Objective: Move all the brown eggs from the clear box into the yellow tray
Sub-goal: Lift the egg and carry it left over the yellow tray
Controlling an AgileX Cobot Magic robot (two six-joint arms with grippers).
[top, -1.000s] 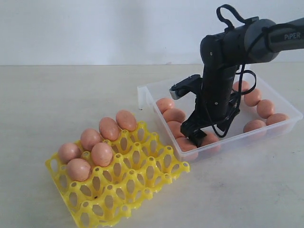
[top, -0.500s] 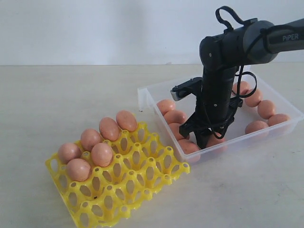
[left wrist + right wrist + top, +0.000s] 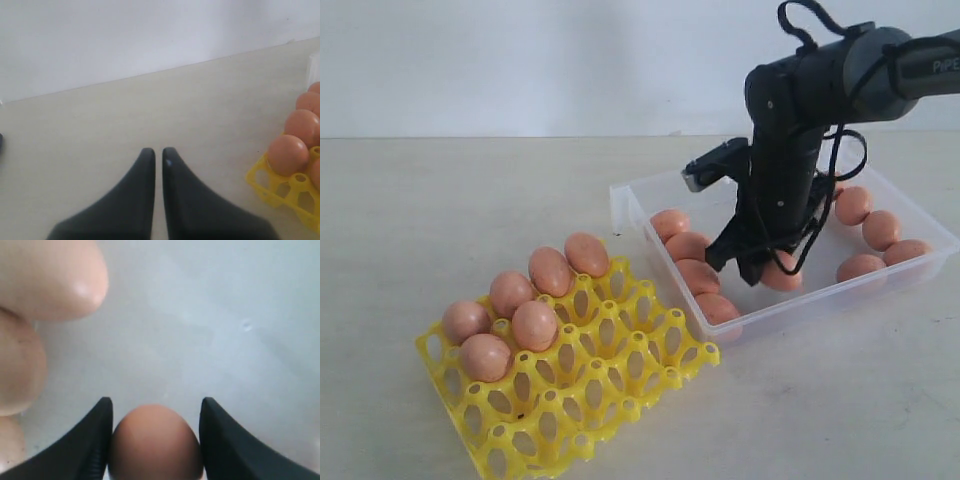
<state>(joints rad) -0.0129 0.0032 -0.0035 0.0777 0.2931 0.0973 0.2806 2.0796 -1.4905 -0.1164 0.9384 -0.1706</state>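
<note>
Egg (image 3: 156, 442) clamped in the right gripper (image 3: 156, 406), apparently hanging just above the box (image 3: 620, 205) floor.
Fingers (image 3: 92, 440) pinch its sides, so it cannot roll. Other eggs (image 3: 688, 245) line the box walls. The tray (image 3: 620, 370), at 8 o'clock from the box, carries six eggs (image 3: 535, 324) along its 10 o'clock side. The left gripper (image 3: 156, 155) is closed on nothing, parked aside.

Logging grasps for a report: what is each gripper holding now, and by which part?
The right gripper pinches one smooth brown oval egg by its two opposite sides. The left gripper is shut and holds nothing.
</note>
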